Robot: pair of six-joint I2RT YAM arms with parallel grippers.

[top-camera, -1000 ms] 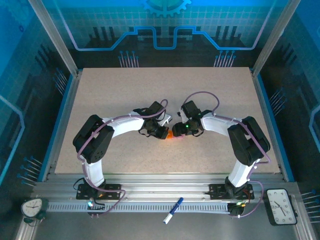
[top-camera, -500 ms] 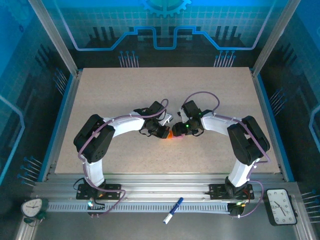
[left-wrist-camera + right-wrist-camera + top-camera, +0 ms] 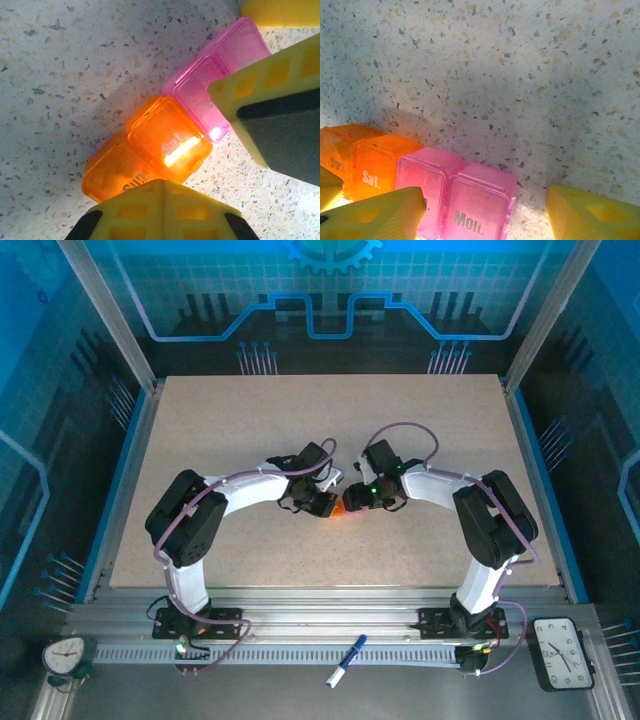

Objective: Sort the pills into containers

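The left gripper [image 3: 156, 212], shut, sits at the pill organizer's [image 3: 170, 145] orange end. The right gripper [image 3: 485, 202] straddles its pink half, half-spread. A skewed squeeze could skid the strip.

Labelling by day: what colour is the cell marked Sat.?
Orange; the Sat. cell shows best from the right wrist.

top cam: you looked down from high behind both arm bases [image 3: 195, 618] over the whole tabletop [image 3: 250, 440] | wrist cams: you faced down, very close | all three caught the containers [image 3: 170, 142] mid-tabletop
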